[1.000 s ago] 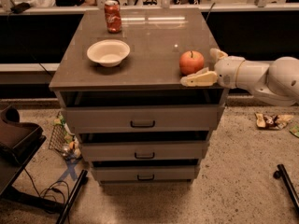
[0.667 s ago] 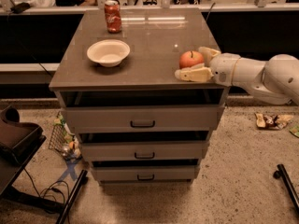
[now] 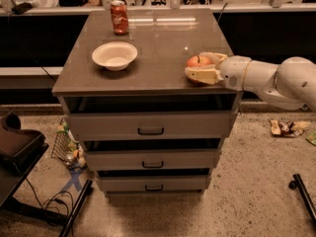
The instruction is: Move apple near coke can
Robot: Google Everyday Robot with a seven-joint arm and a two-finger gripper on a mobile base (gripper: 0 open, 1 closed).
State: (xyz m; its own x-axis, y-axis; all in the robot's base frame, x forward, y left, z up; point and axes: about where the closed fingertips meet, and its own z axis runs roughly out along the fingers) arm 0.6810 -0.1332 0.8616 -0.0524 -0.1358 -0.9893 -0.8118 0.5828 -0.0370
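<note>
The cream-coloured two-finger gripper (image 3: 203, 66) is held at the right front edge of the grey-brown top of the drawer cabinet (image 3: 158, 38). Its fingers are spread apart, with one set on either side of the round orange-red apple (image 3: 196, 61). A firm clamp is not seen. The apple is thus already enclosed, resting on the top by that same edge. The small red aluminium coke can (image 3: 119, 18) is stood upright at the top's back left, well apart from the apple. A shallow white bowl (image 3: 114, 56) is placed at the left middle of the top, just beside the diagonal line along which the apple is judged to need carrying.
</note>
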